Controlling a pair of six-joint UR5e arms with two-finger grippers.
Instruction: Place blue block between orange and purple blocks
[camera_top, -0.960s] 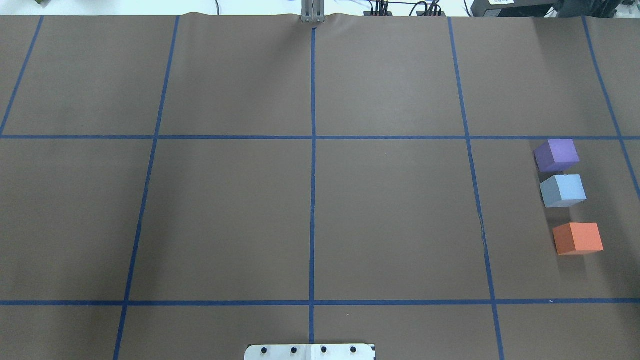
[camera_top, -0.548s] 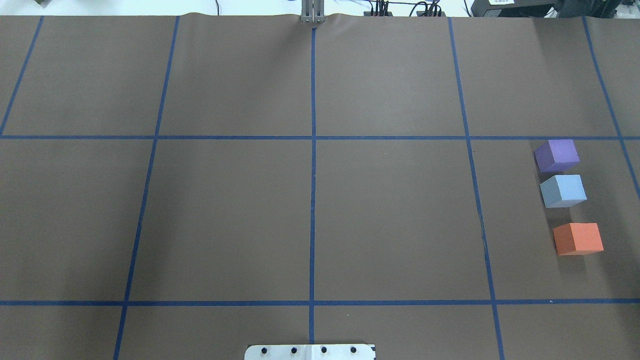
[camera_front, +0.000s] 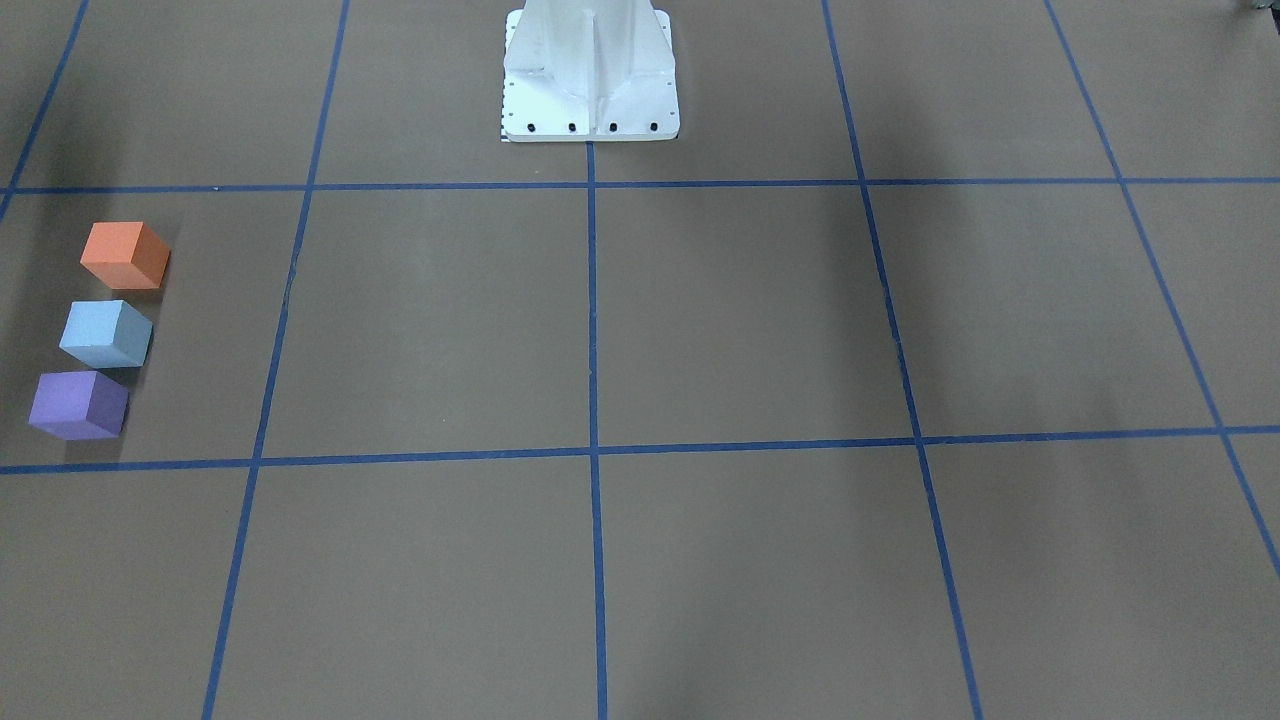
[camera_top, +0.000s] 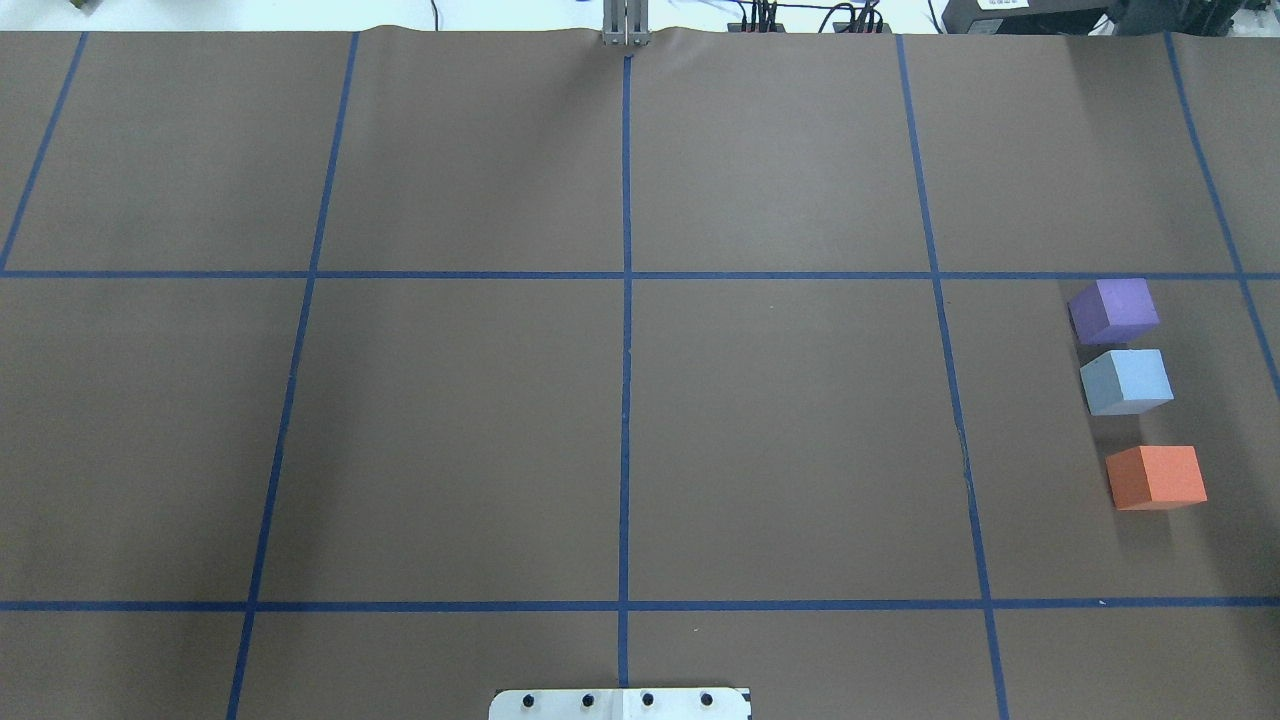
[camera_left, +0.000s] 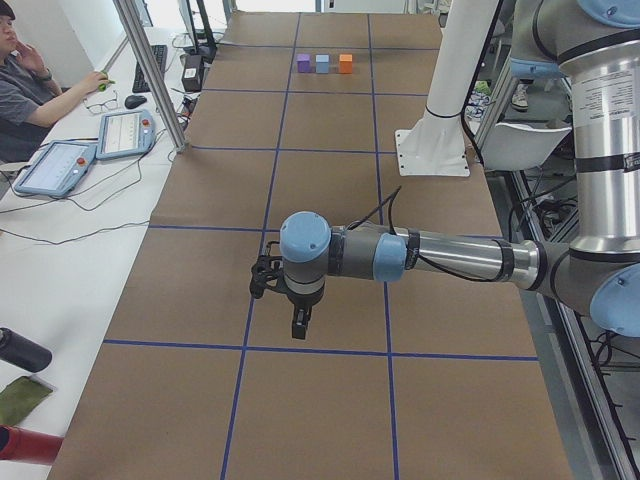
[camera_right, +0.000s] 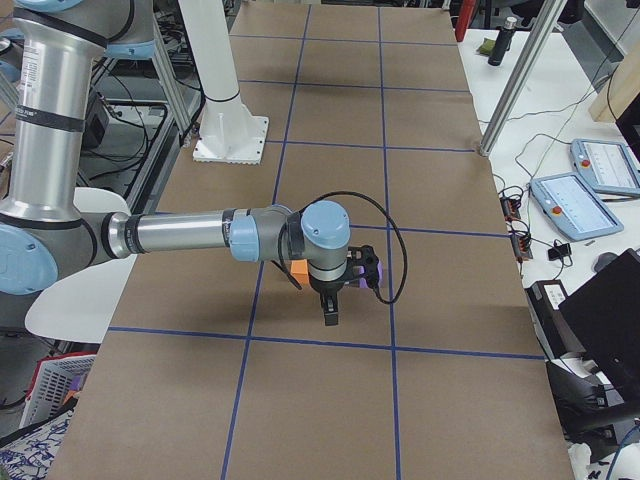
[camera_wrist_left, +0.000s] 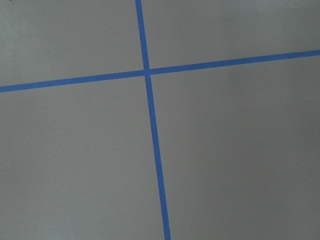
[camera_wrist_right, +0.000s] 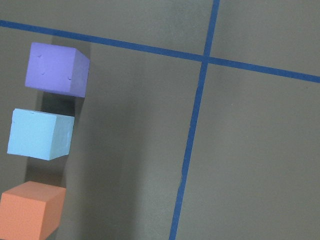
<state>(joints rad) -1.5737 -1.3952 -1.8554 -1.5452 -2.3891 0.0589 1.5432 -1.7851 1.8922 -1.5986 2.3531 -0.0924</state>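
Note:
The blue block stands on the brown table between the purple block and the orange block, in one line at the table's right end. The row also shows in the front-facing view: orange block, blue block, purple block. The right wrist view looks down on the purple block, blue block and orange block. My right gripper hangs above the row; I cannot tell if it is open. My left gripper hangs over bare table at the far end; I cannot tell its state.
The white robot pedestal stands at the table's near-middle edge. Blue tape lines divide the brown mat into squares. An operator sits at a side desk with tablets. A metal post stands at the far edge.

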